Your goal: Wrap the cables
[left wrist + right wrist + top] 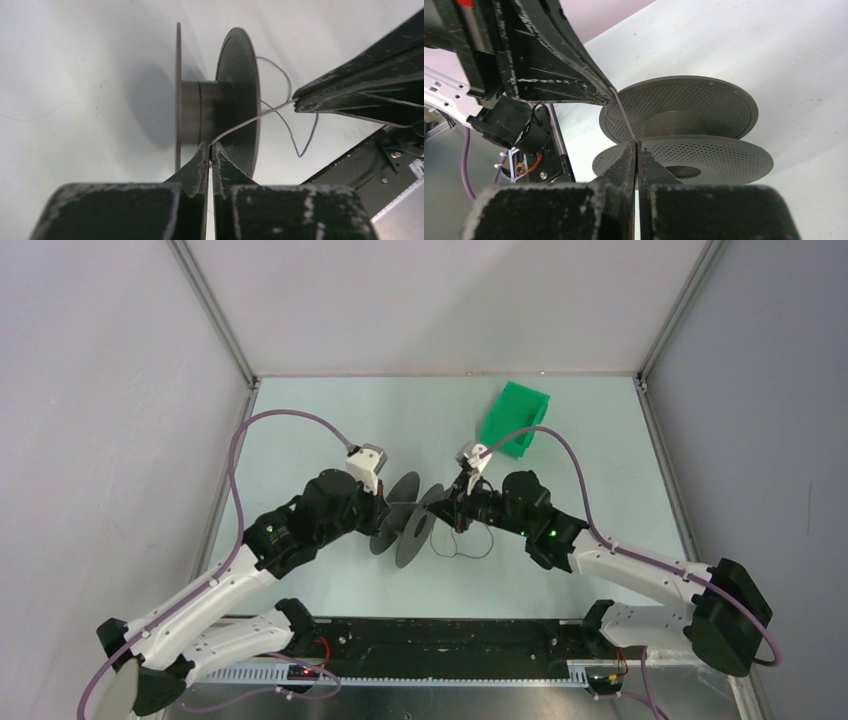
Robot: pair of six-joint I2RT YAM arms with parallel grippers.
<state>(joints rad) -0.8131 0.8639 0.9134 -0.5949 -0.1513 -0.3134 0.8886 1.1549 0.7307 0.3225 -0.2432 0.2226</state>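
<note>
The thin dark cable (250, 120) runs taut from my left gripper (210, 148) to the tip of a right gripper finger (360, 85). Its loose end curls on the table (300, 140). My left gripper is shut on the cable just in front of the black reel (240, 90). In the right wrist view my right gripper (637, 145) is shut on the same cable (624, 117), which rises to a left gripper finger (554, 65) before the reel (704, 155). From above, the left gripper (386, 512) and right gripper (455, 512) flank the reel (412, 530), with cable loops (468, 548) beside it.
A green bin (515, 420) lies at the back right of the table. A black rail (430, 640) runs along the near edge between the arm bases. Purple arm cables (290, 420) arch over both arms. Walls enclose the table on three sides.
</note>
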